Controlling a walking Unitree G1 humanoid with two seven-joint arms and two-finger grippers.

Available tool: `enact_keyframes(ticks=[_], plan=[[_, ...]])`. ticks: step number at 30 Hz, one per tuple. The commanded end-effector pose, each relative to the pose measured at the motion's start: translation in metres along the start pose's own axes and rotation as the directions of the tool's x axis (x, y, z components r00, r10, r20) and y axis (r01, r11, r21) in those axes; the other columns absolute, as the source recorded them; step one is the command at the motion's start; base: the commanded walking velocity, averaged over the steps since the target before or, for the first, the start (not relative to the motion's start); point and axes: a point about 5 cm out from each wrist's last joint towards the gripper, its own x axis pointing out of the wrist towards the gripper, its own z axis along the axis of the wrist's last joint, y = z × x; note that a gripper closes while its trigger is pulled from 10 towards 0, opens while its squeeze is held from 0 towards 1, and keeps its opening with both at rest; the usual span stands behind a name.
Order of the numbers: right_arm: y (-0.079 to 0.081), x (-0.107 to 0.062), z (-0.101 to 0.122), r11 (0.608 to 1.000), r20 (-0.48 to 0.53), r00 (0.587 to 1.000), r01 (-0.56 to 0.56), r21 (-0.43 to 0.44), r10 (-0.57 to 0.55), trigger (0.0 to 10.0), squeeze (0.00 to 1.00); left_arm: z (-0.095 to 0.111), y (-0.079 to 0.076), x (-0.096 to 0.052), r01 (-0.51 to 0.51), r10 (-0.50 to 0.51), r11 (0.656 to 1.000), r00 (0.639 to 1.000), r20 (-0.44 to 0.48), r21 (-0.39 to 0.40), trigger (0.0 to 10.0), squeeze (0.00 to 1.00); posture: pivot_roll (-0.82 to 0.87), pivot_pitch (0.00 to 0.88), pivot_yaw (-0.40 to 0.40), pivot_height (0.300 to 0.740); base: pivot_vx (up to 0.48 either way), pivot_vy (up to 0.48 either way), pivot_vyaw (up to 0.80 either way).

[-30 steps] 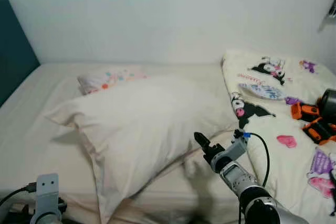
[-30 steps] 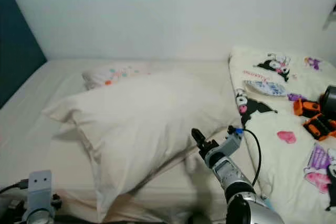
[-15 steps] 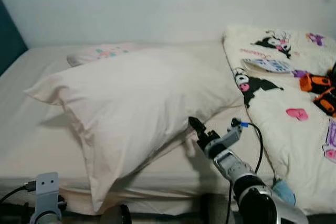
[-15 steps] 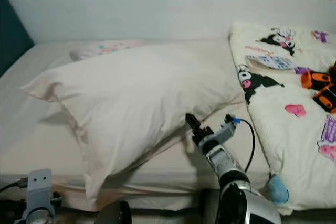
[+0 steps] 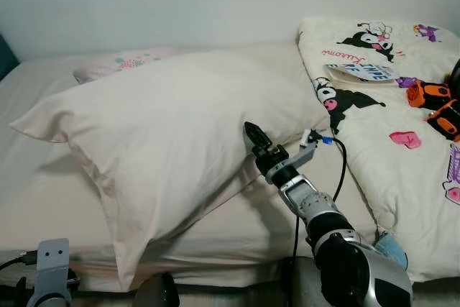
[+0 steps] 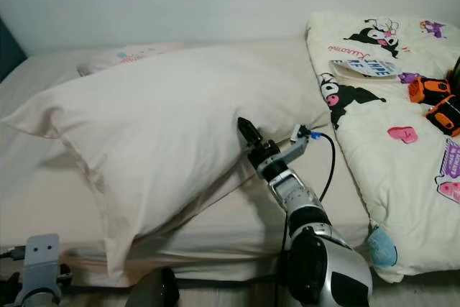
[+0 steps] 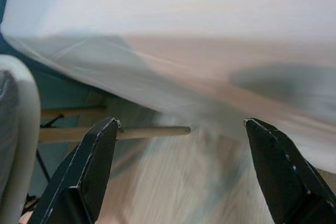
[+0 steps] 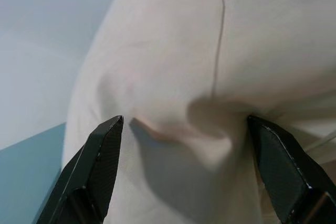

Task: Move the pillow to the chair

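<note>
So the big cream pillow (image 5: pixel 172 141) lies across the bed (image 5: pixel 43 185), one corner hanging past the bed's near edge, long side running up toward the quilt. A smaller dotted pillow (image 5: pixel 118 64) sits behind it, near the wall. The cartoon-print quilt (image 5: pixel 388 127) is bunched beside the pillow's far end, with orange-and-black objects (image 5: pixel 431 102) lying on it, so the pillow's near side is the open face to come at.

Right gripper (image 5: pixel 253 139) is at that near side, about mid-length of the pillow, tips touching or just short of the fabric. Right wrist view shows the fingers (image 8: pixel 92 171) spread wide with the pillow's seam and a soft fold between them; nothing pinched yet. Likely lined up to bite that fold, since a slack pillowcase gives little else to grip.

Right arm is stretched forward and slightly up from low at the bed's edge, wrist in line with the forearm, cable looping off the wrist.

Left gripper (image 7: pixel 178 177) hangs low to the left of the pillow's overhanging corner, fingers wide apart, idle, over wood floor.

Chair visible at the left of the left wrist view.
</note>
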Motion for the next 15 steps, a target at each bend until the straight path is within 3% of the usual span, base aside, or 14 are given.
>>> enact_keyframes(ticks=[1,8,11,12,15], plan=[[0.009,0.013,-0.011,0.998,-0.044,0.997,0.055,-0.014,-0.056,10.0,0.00,0.002,0.010,0.002,-0.015,0.015,1.000,0.999,0.031,0.008,10.0,0.00,0.04,0.160,0.036,0.487,0.000,0.000,0.00],[0.023,0.027,-0.024,0.999,-0.099,0.994,0.050,0.007,-0.049,10.0,0.00,0.021,0.016,0.009,-0.034,0.036,0.999,0.994,0.101,-0.020,10.0,0.00,0.06,0.151,0.028,0.487,0.000,0.000,0.00],[0.033,0.033,-0.031,1.000,-0.135,0.991,0.007,-0.012,-0.009,10.0,0.00,0.029,0.021,0.013,-0.054,0.063,0.995,0.992,0.112,-0.079,10.0,0.00,0.06,0.147,0.027,0.487,0.000,0.000,0.00],[0.037,0.036,-0.032,1.000,-0.143,0.990,-0.018,-0.015,0.016,0.0,0.00,0.034,0.022,0.014,-0.058,0.070,0.994,0.990,0.124,-0.097,10.0,0.00,0.06,0.146,0.029,0.487,0.000,0.000,0.00],[0.036,0.037,-0.034,0.998,-0.127,0.992,0.016,-0.053,-0.023,0.0,0.00,0.048,0.024,0.017,-0.059,0.078,0.992,0.982,0.173,-0.115,10.0,0.00,0.06,0.142,0.026,0.487,0.000,0.000,0.00]])
